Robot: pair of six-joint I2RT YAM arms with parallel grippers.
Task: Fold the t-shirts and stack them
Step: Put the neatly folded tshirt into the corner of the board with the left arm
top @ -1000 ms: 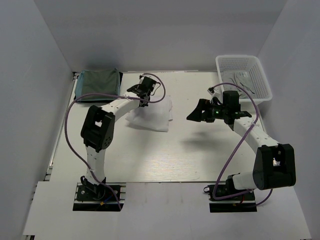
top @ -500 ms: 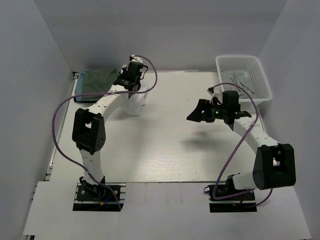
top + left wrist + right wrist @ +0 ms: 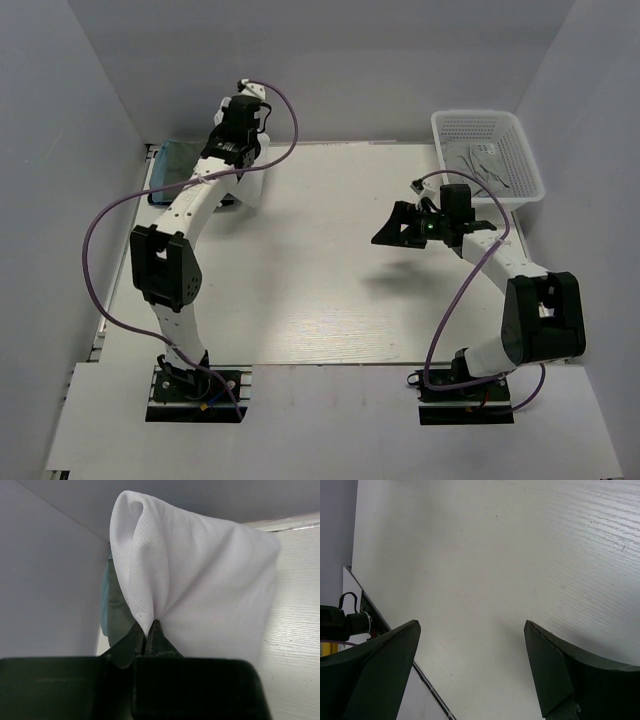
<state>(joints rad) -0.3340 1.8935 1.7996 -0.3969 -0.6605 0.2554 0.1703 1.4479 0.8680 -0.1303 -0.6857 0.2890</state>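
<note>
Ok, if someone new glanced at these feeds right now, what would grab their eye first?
First, the white t-shirt, hanging pinched in the shut left gripper at the far left of the table, right by the folded green shirt. Then the right gripper, open and holding nothing over the table's middle, with the white basket behind it at the far right.

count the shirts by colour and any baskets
white shirt: 1
green shirt: 1
teal shirt: 1
basket: 1
total: 4
The grey contents of the basket are too unclear to count.
</note>
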